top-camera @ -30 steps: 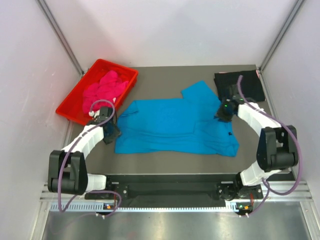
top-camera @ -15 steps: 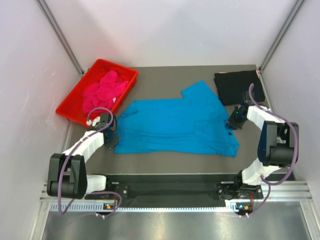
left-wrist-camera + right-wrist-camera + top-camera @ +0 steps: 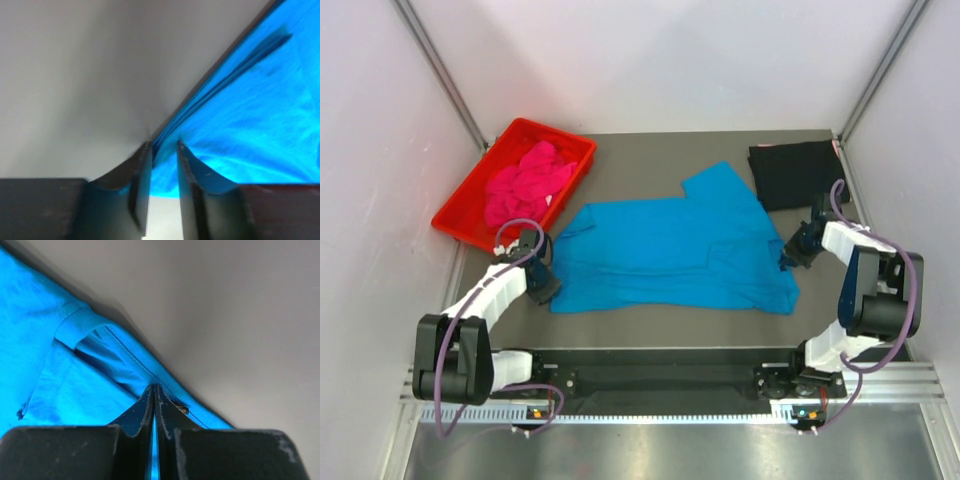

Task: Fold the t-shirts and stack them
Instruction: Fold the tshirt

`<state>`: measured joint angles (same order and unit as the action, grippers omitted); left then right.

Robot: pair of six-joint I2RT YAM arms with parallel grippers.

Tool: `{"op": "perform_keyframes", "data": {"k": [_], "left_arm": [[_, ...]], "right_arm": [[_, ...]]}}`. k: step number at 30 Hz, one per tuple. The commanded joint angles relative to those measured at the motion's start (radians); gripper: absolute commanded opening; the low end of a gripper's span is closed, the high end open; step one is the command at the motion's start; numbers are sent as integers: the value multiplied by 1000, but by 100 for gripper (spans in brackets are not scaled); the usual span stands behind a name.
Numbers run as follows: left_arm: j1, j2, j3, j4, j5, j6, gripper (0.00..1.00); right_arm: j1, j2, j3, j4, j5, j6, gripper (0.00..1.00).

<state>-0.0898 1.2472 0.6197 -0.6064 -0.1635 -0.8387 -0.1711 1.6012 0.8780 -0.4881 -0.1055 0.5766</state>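
right jaws clenched on the turquoise t-shirt (image 3: 670, 255) edge; left jaws narrowly parted astride its opposite hem, grip unclear. shirt lies spread between both jaws, probably to lift for folding.

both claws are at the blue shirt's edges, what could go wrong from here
1. The left claw stands slightly apart around the edge of the blue shirt; the cloth may slip out on lifting.
2. The right claw pinches only the hem, a thin hold that could pull free.
3. The black shirt lies near the right claw and might get dragged.
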Motion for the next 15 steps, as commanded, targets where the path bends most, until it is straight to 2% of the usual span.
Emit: {"op": "perform_keyframes", "data": {"k": [1,3,6,11,15], "left_arm": [[4,-31,26,-61,42,-5,33],[4,-48,41,-84,45,-8,43],[4,-81,57,-107,42,-7,48],[4,-166,55,-138,18,-7,47],[4,-285,52,-84,57,36,48]], "right_arm": [[-37,-18,-56,-35,151,-17,0],[-53,-40,-83,-30,161,-6,0],[-88,-86,-125,-18,179,11,0],[-180,-121,-171,-13,156,26,0],[-225,-165,-217,-18,148,40,0]]}}
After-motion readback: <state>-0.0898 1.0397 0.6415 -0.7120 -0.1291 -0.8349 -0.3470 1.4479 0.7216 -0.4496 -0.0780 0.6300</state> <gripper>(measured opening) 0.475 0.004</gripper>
